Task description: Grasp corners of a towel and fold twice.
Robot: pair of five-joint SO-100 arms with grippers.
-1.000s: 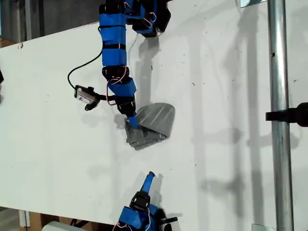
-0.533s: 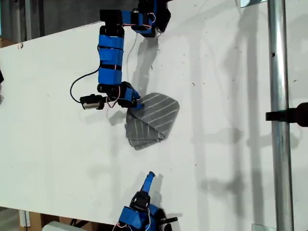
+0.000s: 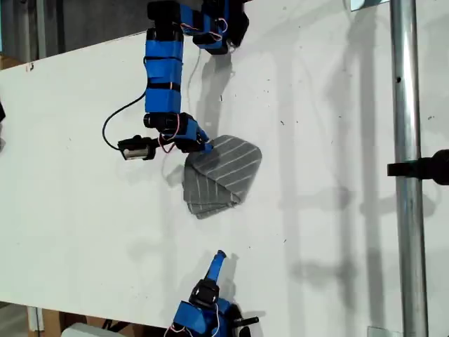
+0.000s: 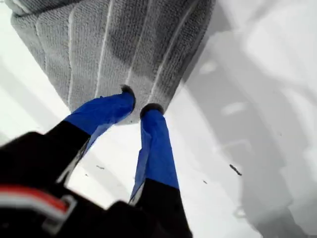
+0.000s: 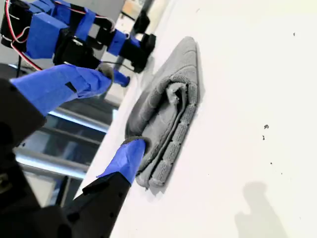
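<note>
The dark grey striped towel (image 3: 221,175) lies folded into a rounded, wedge-like bundle on the white table (image 3: 316,246), near the middle of the exterior view. My first gripper (image 3: 205,147) reaches down from the exterior view's top and sits at the towel's upper-left corner. In the first wrist view my first gripper (image 4: 139,101) has its blue fingertips (image 4: 151,110) close together, pinching the edge of the towel (image 4: 124,44). My second gripper (image 3: 219,256) stands at the exterior view's bottom, apart from the towel. The second wrist view shows my second gripper (image 5: 121,111) open, with the layered towel (image 5: 168,109) beyond it.
A vertical metal pole (image 3: 407,175) with a black clamp (image 3: 429,167) runs down the exterior view's right. The first arm's small camera (image 3: 135,148) and its black cable hang out toward the exterior view's left. The table's edge runs along the exterior view's top left and bottom.
My first gripper has swung up and back with the towel's corner. The raised flap now lies flatter and wider over the bundle. The second arm has not moved.
</note>
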